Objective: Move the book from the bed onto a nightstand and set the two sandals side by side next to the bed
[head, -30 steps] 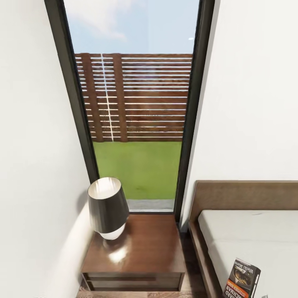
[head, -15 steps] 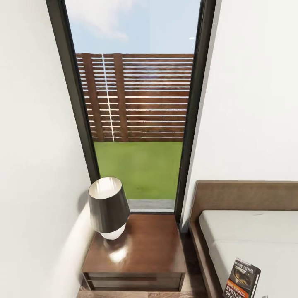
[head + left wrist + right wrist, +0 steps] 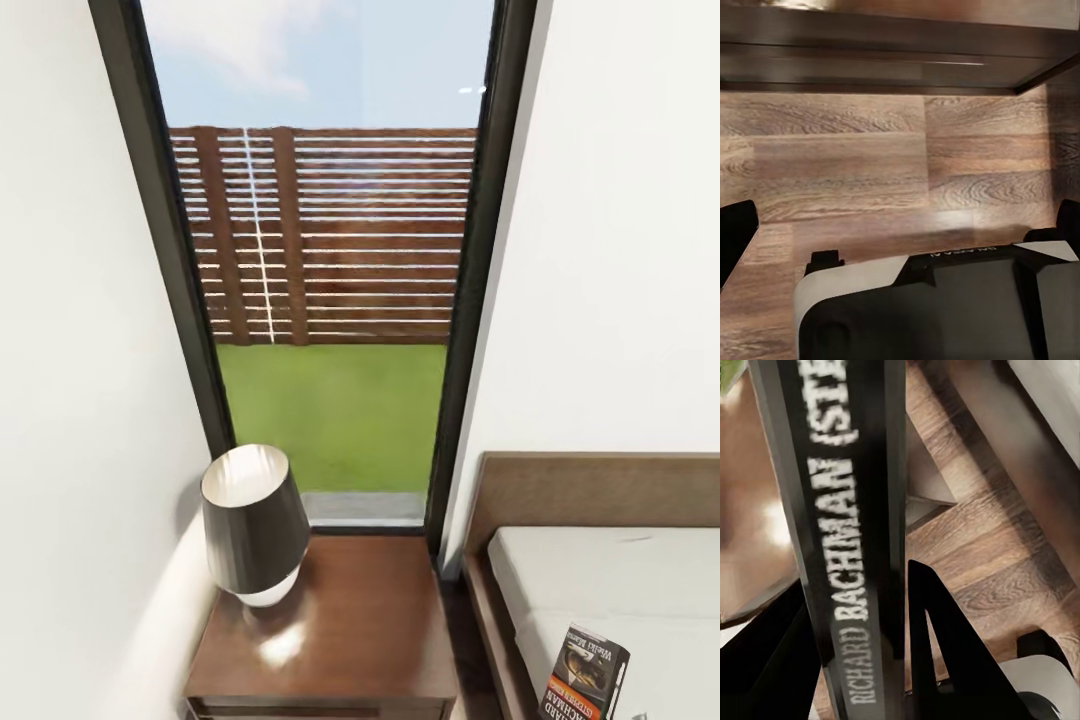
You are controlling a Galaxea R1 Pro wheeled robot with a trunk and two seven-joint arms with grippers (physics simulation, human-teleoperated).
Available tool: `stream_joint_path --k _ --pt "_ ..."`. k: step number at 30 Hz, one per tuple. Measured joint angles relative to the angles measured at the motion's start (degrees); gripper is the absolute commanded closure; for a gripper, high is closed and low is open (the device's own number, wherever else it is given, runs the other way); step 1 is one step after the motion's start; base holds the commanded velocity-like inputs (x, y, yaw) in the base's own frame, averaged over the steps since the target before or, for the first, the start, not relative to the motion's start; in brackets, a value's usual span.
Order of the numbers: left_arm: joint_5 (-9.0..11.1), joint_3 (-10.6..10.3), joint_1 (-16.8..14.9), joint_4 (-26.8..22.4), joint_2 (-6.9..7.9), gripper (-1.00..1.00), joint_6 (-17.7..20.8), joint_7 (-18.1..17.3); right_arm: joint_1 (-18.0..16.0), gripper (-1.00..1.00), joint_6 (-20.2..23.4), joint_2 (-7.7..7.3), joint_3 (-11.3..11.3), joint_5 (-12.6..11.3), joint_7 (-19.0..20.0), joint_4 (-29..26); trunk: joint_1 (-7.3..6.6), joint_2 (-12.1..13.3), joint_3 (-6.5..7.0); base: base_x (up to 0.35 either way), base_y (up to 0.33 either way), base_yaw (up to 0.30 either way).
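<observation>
book [image 3: 585, 675] lower part cut off | nightstand [image 3: 330, 640] front cut off | lettering blurred

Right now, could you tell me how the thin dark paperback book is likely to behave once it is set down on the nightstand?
The thin dark paperback book probably stays light and slightly flexible in the right gripper. Set on edge it would likely tip; flat, it may slide on the glossy brown wooden nightstand.

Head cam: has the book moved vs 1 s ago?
Yes. The book keeps its place in the picture while the headboard has slid down toward it, so the book has advanced toward the headboard, travelling along with the camera.
</observation>
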Motion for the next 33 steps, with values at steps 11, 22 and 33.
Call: stream_joint_path --k 11,22,33 --pt "-0.04 -0.07 0.01 -0.01 0.0 -1.0 0.0 -0.05 -0.01 1.0 0.02 0.03 -0.05 -0.07 -0.02 0.02 0.03 0.01 0.0 0.163 0.0 0.09" --pt "-0.06 -0.08 0.0 0.0 0.0 -1.0 0.0 -0.06 0.0 1.0 0.04 -0.01 -0.05 -0.04 0.06 0.03 0.03 0.01 0.0 0.083 0.0 0.01" --pt "-0.07 -0.08 0.0 0.0 0.0 -1.0 0.0 -0.07 0.0 1.0 0.0 0.0 -0.05 -0.04 0.07 0.02 0.03 0.01 0.0 0.002 0.0 0.0"
